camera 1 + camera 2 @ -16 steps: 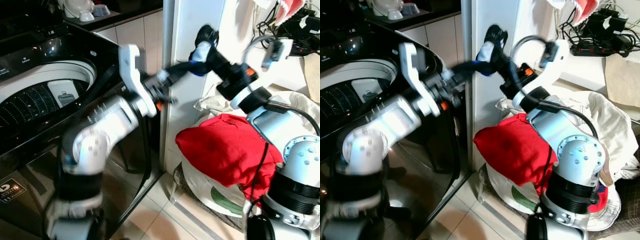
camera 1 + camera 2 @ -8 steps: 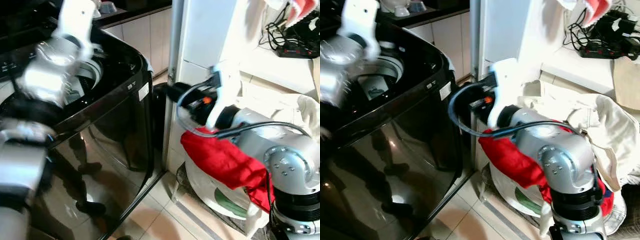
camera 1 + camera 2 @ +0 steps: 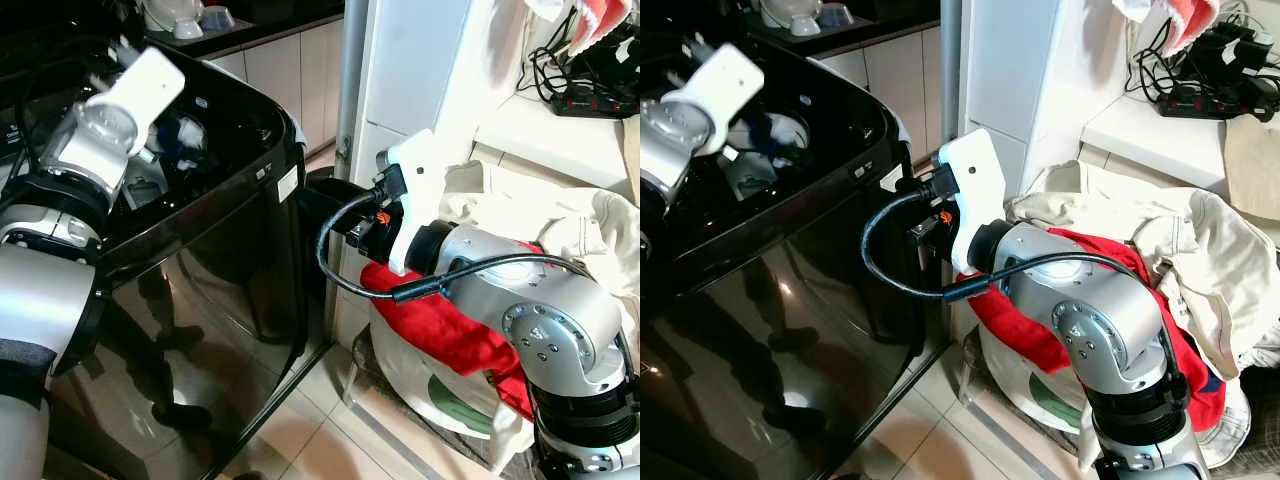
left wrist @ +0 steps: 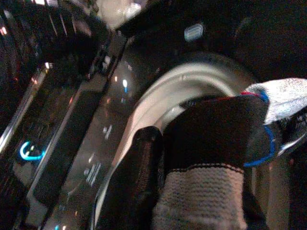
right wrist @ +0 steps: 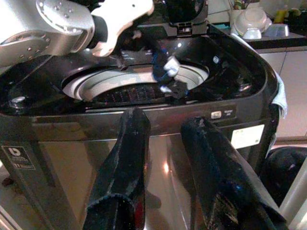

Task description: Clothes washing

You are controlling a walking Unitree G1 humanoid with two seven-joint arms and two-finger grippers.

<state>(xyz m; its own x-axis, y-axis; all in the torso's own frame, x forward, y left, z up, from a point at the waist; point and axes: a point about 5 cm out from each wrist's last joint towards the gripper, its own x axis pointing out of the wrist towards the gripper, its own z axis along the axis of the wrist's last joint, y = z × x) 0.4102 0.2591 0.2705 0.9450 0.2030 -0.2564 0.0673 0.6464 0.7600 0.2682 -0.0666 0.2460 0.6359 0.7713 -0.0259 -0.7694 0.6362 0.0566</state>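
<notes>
Black fingers of the left gripper are closed on a dark sock with blue trim and a pale ribbed cuff, hanging over the open drum of the top-loading washing machine. In the dim left wrist view the sock seems pinched between the fingers, though the far finger is hidden behind the fabric. The right gripper stands empty in front of the washer's glossy black front, its fingers parted with a clear gap between them. Beside the right arm, a red garment and cream-coloured clothes are heaped in a white laundry basket on a cloth-covered seat, just beside the machine.
</notes>
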